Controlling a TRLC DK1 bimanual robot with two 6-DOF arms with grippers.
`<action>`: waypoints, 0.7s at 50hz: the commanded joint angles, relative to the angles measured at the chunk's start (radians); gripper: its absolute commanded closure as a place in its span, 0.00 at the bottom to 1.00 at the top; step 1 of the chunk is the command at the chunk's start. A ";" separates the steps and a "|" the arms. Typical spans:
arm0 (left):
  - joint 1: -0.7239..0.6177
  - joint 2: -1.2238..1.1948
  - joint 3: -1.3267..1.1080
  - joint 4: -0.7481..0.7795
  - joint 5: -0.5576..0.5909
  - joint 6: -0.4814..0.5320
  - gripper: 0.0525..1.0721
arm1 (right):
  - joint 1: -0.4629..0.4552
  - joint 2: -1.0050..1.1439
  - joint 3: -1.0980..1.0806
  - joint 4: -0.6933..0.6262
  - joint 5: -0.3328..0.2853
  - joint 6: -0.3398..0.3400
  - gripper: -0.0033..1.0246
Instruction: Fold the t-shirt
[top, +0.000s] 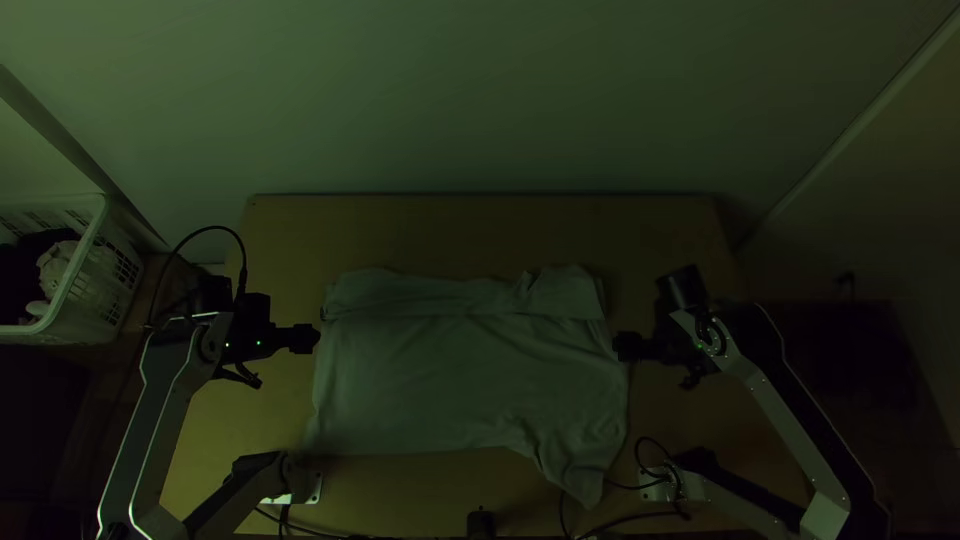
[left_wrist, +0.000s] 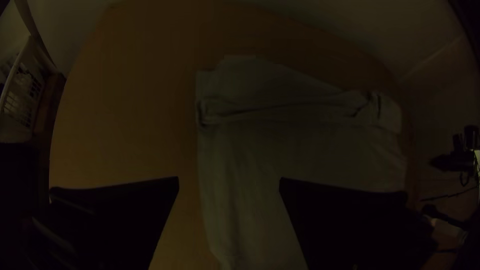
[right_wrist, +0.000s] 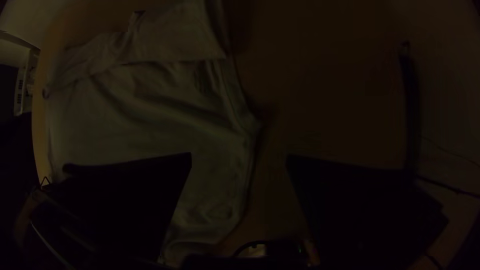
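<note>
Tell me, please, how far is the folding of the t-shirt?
The t-shirt's far strip already looks turned over. Nothing is in hand: the left pincer and right pincer stand open. The main part lies spread, its near right corner sticking out, so more folding seems left.

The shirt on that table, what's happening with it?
Two robot arms are meant to fold the t-shirt, but neither holds it. It lies on the table, a strip along its far side turned over, one near corner sticking out. The left tool and right tool are open at its opposite sides.
</note>
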 joint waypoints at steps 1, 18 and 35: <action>0.008 -0.051 -0.018 -0.071 0.004 0.052 0.05 | 0.009 -0.099 -0.059 -0.026 -0.057 0.117 0.14; -0.014 -0.071 -0.028 -0.390 -0.114 0.164 0.05 | 0.057 -0.126 -0.116 -0.215 -0.176 0.123 0.05; -0.087 -0.091 -0.162 -0.525 -0.260 0.239 0.05 | 0.098 -0.164 -0.192 -0.250 -0.221 0.120 0.07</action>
